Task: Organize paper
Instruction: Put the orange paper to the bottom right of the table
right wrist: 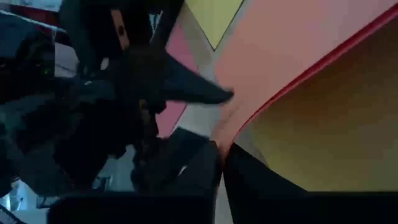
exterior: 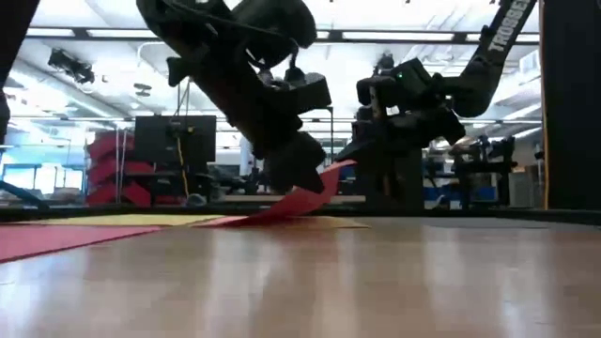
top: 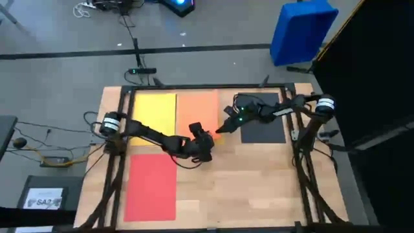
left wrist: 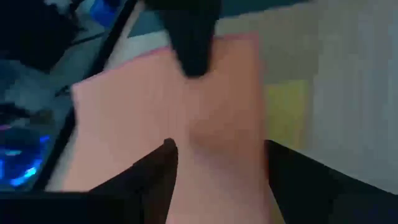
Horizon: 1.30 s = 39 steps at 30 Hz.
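Sheets on table: at least five thin flat rectangular papers on the wooden table (top: 259, 188). One yellow sheet (top: 155, 110) lies at the far left, the orange sheet (top: 197, 110) touches its right edge with another yellow sheet under it, the dark grey sheet (top: 264, 128) is at the far right, and the red sheet (top: 151, 186) lies at the near left, only a small gap from the far left yellow sheet.

Sheet in hand: the orange sheet's near right corner is lifted off the table; in the low view it curls upward (exterior: 310, 192) between the two arms.

Right gripper (top: 220, 127): fingers together, pinched on that raised corner; its wrist view shows the paper edge (right wrist: 292, 81) running into the closed tips.

Left gripper (top: 206, 139): fingers apart, just beside the same corner on its near side, with the orange surface (left wrist: 211, 112) lying ahead of and between the two fingers (left wrist: 158, 171). Whether they touch the paper I cannot tell.

Key relation: the orange sheet's long axis runs far to near; the free body of the sheet lies to the far left of both grippers. The left gripper is about as close to the corner as the right, so a handover or a two-handed slide looks likely.

Containers: a blue plastic bin (top: 302, 31) stands on the floor beyond the table's far right; its contents are not visible. No paper is in it.
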Each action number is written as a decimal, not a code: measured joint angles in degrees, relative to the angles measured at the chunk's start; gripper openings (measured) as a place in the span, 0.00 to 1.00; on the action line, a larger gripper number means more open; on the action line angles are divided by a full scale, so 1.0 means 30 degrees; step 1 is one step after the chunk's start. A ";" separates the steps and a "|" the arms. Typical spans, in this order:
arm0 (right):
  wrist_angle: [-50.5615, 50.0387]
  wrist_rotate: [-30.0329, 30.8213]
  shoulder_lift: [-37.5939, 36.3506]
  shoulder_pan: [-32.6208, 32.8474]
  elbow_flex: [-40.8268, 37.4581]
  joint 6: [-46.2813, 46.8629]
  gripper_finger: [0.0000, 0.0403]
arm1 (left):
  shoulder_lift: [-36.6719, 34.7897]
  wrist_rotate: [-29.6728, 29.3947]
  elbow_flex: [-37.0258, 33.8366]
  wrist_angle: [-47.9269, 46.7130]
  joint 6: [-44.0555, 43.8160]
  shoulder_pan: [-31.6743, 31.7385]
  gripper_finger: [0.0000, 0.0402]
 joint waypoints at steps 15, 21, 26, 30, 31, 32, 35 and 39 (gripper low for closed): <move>0.0087 -0.0201 0.0004 -0.0051 0.0000 0.0857 0.00 | 0.0000 -0.1441 0.0007 -0.1005 0.0060 -0.0871 0.25; 0.0087 -0.0684 0.0007 -0.0051 0.0000 0.1136 0.00 | 0.0000 -0.1449 0.0000 -0.1291 0.0089 -0.0871 0.06; 0.0125 -0.1113 0.0007 -0.0083 0.0000 0.1054 0.00 | 0.0000 -0.1449 0.0000 -0.1453 0.0089 -0.0871 0.01; 0.0421 -0.2057 0.0007 -0.0279 0.0000 0.0714 0.01 | -0.0007 -0.1452 0.0000 -0.1451 0.0096 -0.0864 0.00; 0.0444 -0.2468 0.0007 -0.0343 0.0000 0.0703 0.01 | -0.0007 -0.1449 0.0000 -0.1451 0.0096 -0.0864 0.00; 0.0444 -0.2920 0.0007 -0.0395 0.0000 0.0727 0.02 | -0.0007 -0.1449 0.0000 -0.1461 0.0096 -0.0864 0.00; 0.0401 -0.4268 0.0007 -0.0444 0.0000 0.0945 0.06 | -0.0007 -0.1449 0.0000 -0.1528 0.0096 -0.0864 0.00; -0.0107 -0.6423 0.0007 -0.0346 0.0000 0.0989 0.13 | -0.0007 -0.1285 0.0000 -0.1836 0.0011 -0.0864 0.00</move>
